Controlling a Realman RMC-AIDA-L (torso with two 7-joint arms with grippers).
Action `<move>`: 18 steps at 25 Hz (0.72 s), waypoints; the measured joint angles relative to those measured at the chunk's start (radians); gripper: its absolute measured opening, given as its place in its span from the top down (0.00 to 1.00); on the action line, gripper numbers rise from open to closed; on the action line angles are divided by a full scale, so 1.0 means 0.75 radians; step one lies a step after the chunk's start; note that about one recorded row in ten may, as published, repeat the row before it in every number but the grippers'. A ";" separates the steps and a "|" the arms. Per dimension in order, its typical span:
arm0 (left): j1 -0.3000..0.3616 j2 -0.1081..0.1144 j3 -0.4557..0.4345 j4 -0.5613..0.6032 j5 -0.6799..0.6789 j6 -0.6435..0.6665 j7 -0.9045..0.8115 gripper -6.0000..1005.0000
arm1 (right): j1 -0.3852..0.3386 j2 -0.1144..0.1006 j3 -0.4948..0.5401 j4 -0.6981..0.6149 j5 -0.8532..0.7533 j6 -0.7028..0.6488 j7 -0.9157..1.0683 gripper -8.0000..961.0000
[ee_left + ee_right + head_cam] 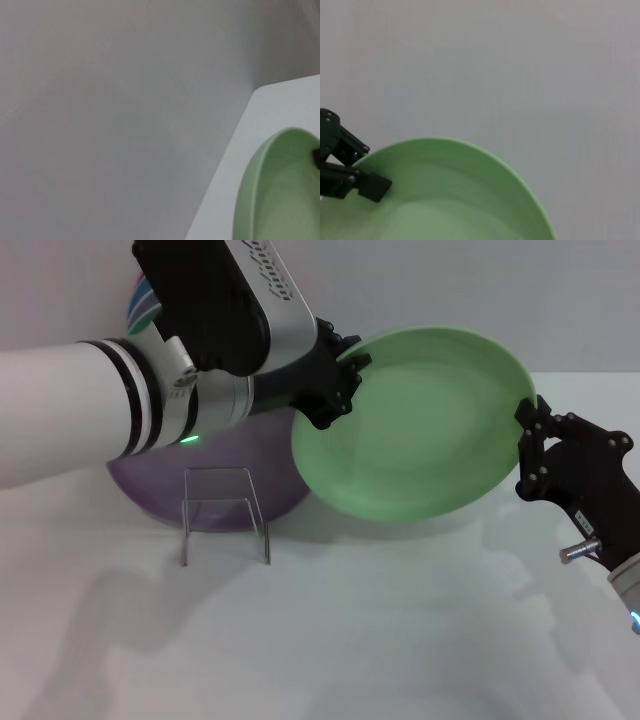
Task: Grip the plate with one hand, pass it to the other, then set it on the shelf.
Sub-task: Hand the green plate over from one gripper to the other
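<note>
The light mint-green plate (420,430) hangs tilted in the air above the table, its face towards me. My left gripper (350,365) is closing on its upper left rim. The plate also shows in the left wrist view (280,195) and the right wrist view (460,200), where the right gripper pinches the rim. My right gripper (527,445) is closed on the plate's right rim, its fingers either side of the edge. The wire shelf (225,510) stands on the table below and left of the plate.
A lilac plate (150,490) lies behind the shelf, partly under my left arm. A striped object (140,305) shows at the back left. The white table (350,640) stretches in front of the shelf and under the plate.
</note>
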 joint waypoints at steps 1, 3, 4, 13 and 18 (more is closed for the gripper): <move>0.006 0.000 0.012 0.000 0.014 0.023 0.001 0.69 | 0.000 0.000 -0.005 -0.004 0.000 -0.009 -0.001 0.97; 0.016 0.000 0.028 -0.008 0.037 0.049 0.001 0.76 | 0.001 -0.001 -0.022 -0.027 0.000 -0.052 -0.008 0.97; 0.020 0.000 0.033 -0.014 0.047 0.057 0.001 0.79 | 0.002 -0.001 -0.035 -0.045 0.000 -0.086 -0.014 0.97; 0.015 -0.001 0.031 -0.038 0.038 0.067 -0.004 0.92 | -0.036 0.010 -0.074 -0.097 -0.001 -0.239 -0.047 0.79; 0.024 -0.001 0.013 -0.081 0.032 0.075 -0.008 0.92 | -0.135 0.014 -0.072 -0.106 0.002 -0.447 -0.033 0.54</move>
